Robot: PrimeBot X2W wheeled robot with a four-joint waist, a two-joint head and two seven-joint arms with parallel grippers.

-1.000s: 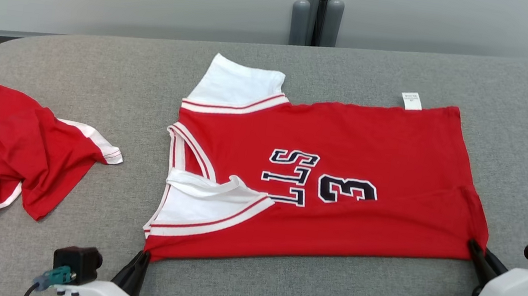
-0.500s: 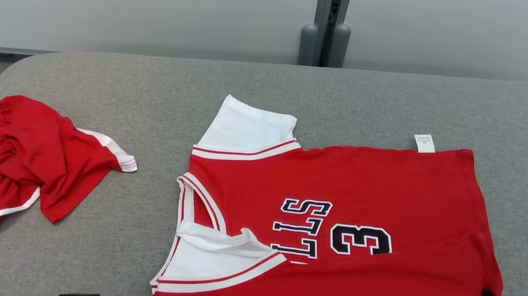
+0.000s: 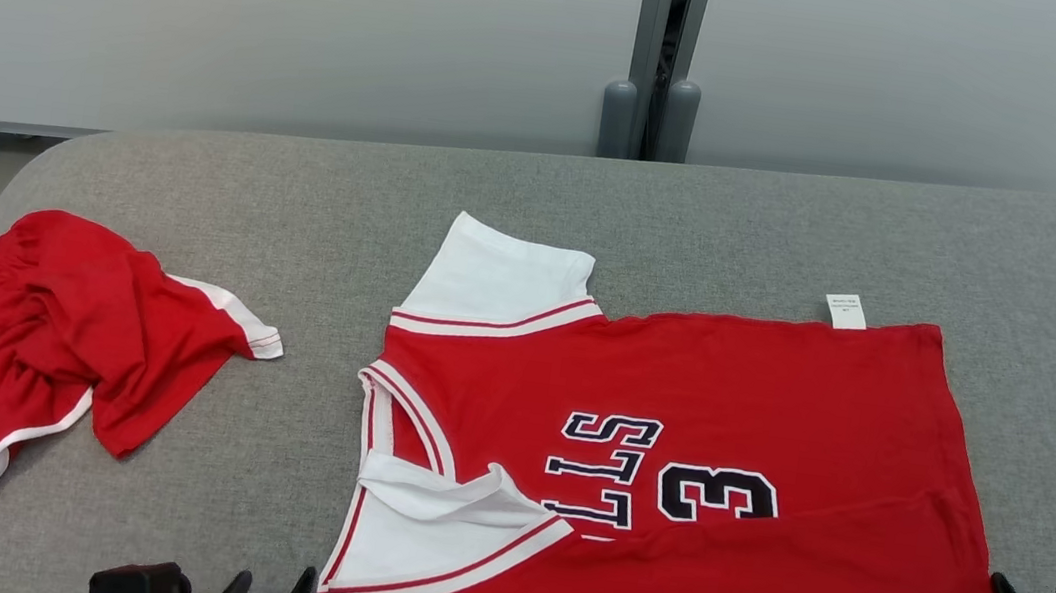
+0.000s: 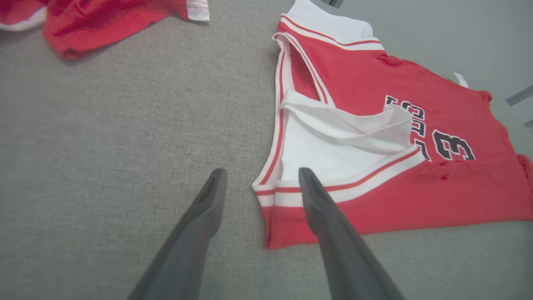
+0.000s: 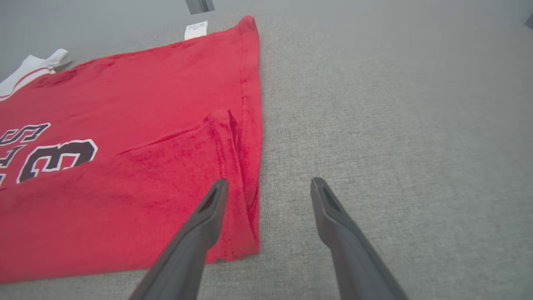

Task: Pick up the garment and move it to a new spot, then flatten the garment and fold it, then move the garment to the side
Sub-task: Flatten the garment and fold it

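While left gripper (image 4: 261, 171) and right gripper (image 5: 270, 181) are held spread beside the jersey (image 3: 725, 411), its rumpled sleeve (image 3: 451, 514) could be folded in creased.

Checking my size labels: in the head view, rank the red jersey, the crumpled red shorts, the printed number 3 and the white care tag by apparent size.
Largest to smallest:
1. red jersey
2. crumpled red shorts, bunched up
3. number 3
4. white care tag, clearly the smallest
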